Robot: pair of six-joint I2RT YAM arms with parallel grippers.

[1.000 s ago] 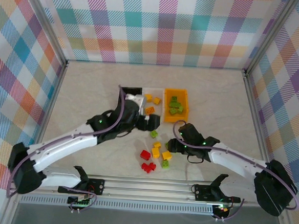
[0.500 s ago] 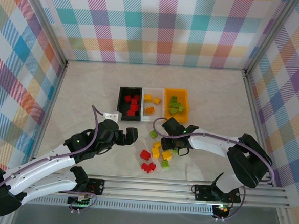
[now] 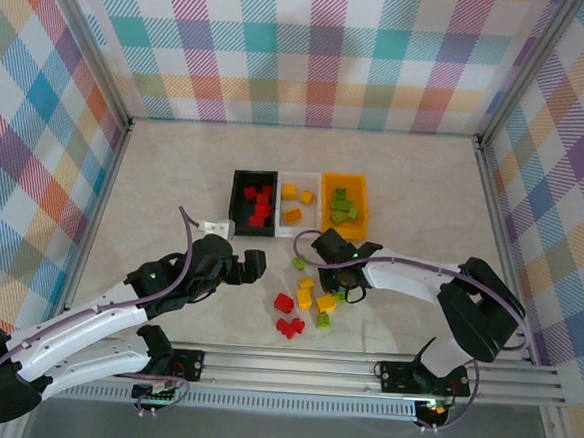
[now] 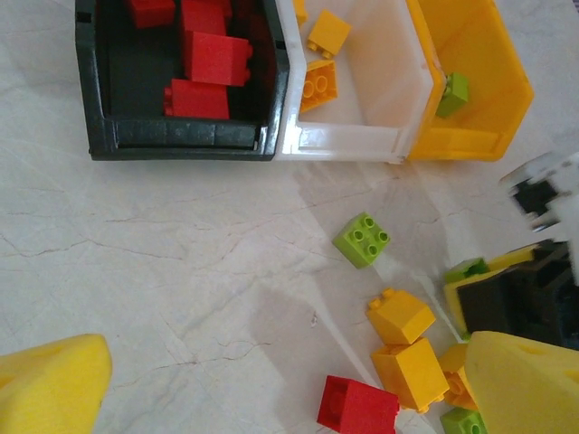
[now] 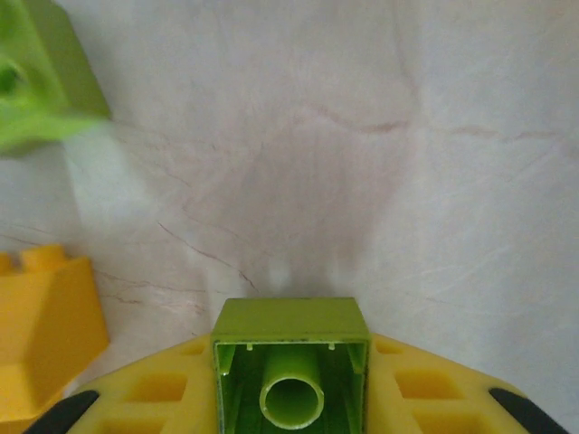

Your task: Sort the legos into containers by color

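Right hand is closed on a green brick; hollow underside and tube are exposed to the wrist camera, lower end is cut off by the frame. Left hand is spread wide, nothing gripped; both yellow fingers are cropped at the bottom.

Hard to make out: left of the right hand, a second green brick is blurred and cut by the frame edge, and a yellow brick is cropped too. In the left wrist view the right hand is partly cut off at the right edge. Bricks just beside it are half covered by the left hand's right-side finger. Far ends of all bins are cropped there.

Ahead of the left hand, red bricks are held in the black bin, yellow ones in the white bin. Green bricks are held in the orange-yellow bin, ahead of the right hand. Loose red, yellow and green bricks are scattered near the right hand, mostly on its left and near side.

Tabletop is pale, marble-look, thinly veined; soft shadows are cast on it. It is edged by metal rails and enclosed by multicoloured checked cloth on the far side and both flanks.
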